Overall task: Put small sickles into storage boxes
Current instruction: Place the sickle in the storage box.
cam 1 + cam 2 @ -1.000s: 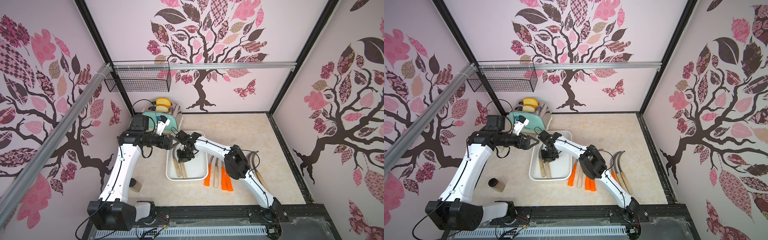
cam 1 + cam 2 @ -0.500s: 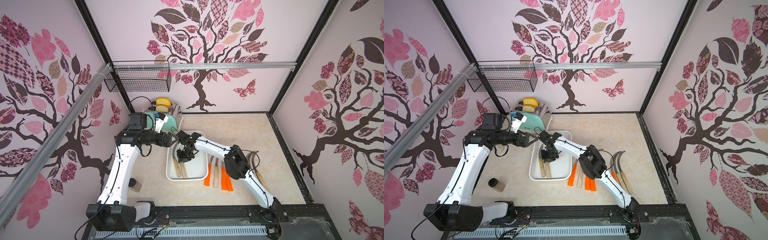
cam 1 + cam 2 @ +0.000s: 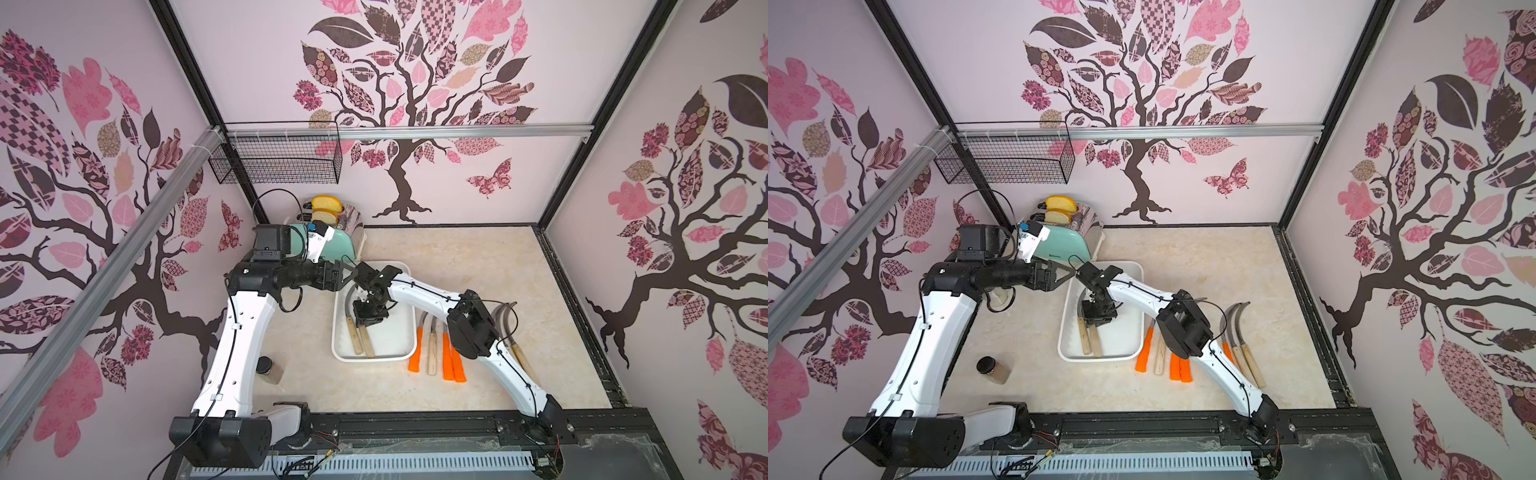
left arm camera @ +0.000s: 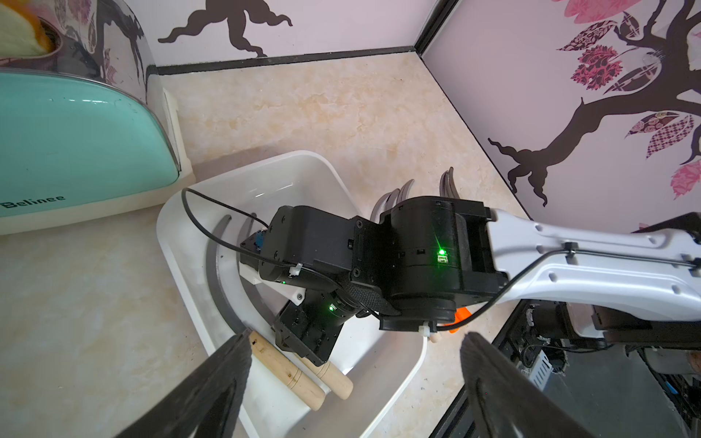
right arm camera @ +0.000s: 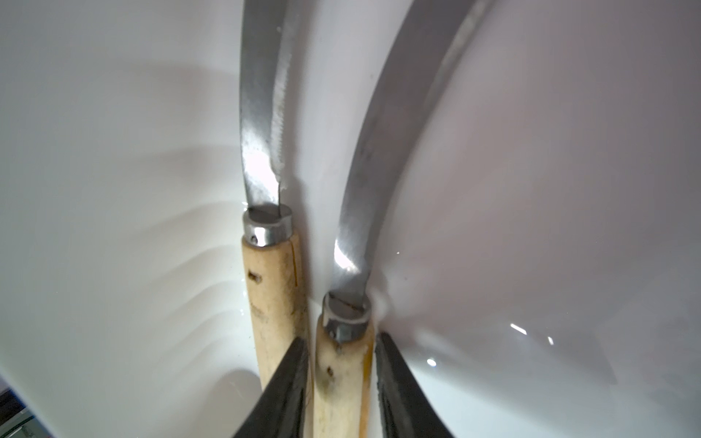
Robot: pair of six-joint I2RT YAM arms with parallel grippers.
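**Work surface and enclosure.** A beige marbled tabletop (image 3: 457, 257) is forming the floor of the cell. Pale pink walls (image 3: 478, 199) printed with tree decals are closing it in on three sides, with black frame posts at the corners. An aluminium rail (image 3: 457, 132) is running across the back wall, and one black wire basket (image 3: 278, 162) is hanging from it.

**Inventory.**
- One white tray (image 3: 397, 336) is sitting near the middle of the tabletop.
- Two wooden-handled sickles (image 3: 353, 338) are lying side by side inside it, along its left wall.
- Four orange-handled sickles (image 3: 1144, 351) and three wooden-handled sickles on the table (image 3: 1252, 365) are lying just right of the tray; the right arm is partly covering them.
- One mint-green toaster (image 3: 340, 247) holding two bread slices (image 3: 327, 203) is standing in the back left corner.
- One dark-lidded jar (image 3: 268, 370) is standing at front left.

**Grippers.** The left gripper (image 3: 351, 274) is hovering over the tray's far left corner, jaws spread wide and carrying nothing. The right gripper (image 5: 339, 341) is reaching down into the tray, its fingers (image 5: 292, 379) flanking the handle of the inner sickle (image 5: 341, 379) with almost no gap. Whether they are pressing on it cannot be told.
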